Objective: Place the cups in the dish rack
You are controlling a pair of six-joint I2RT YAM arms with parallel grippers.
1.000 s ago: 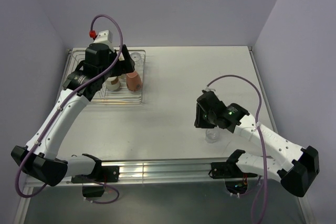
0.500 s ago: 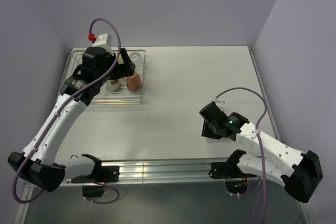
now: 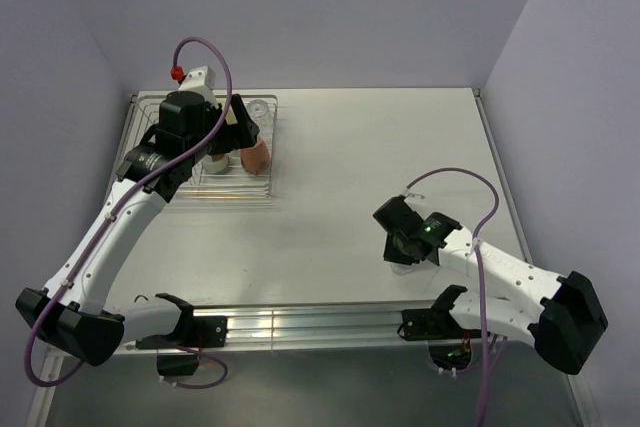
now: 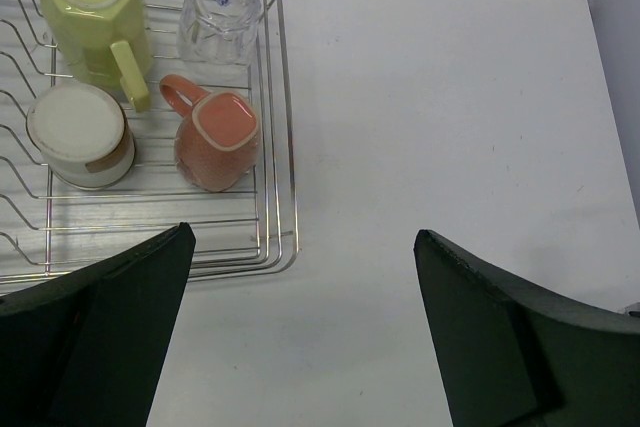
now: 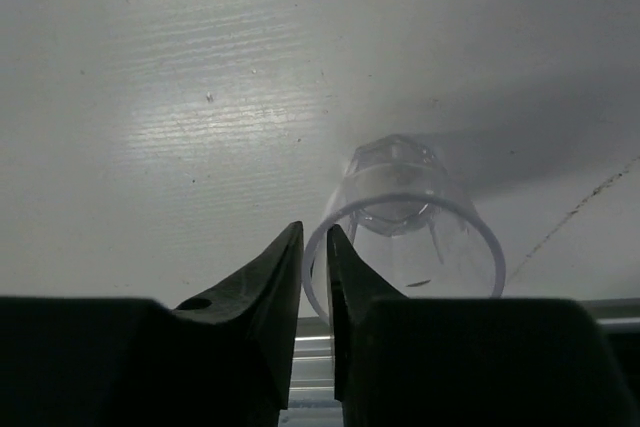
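Observation:
The dish rack of silver wire sits at the far left. In it are a pale yellow mug, a clear glass tumbler, a salmon-pink mug and a brown cup with its pale bottom up. My left gripper is open and empty, above the rack's right edge. My right gripper is shut on the rim wall of the second clear tumbler, one finger inside and one outside. In the top view the right gripper hides that tumbler.
A metal rail runs along the table's near edge, just in front of the held tumbler. Walls close the table on the left, back and right. The rack's near part holds no cups.
My right gripper has moved down and toward the near edge, over the tumbler that earlier showed below it, and now covers it. My left arm has shifted only slightly above the rack.

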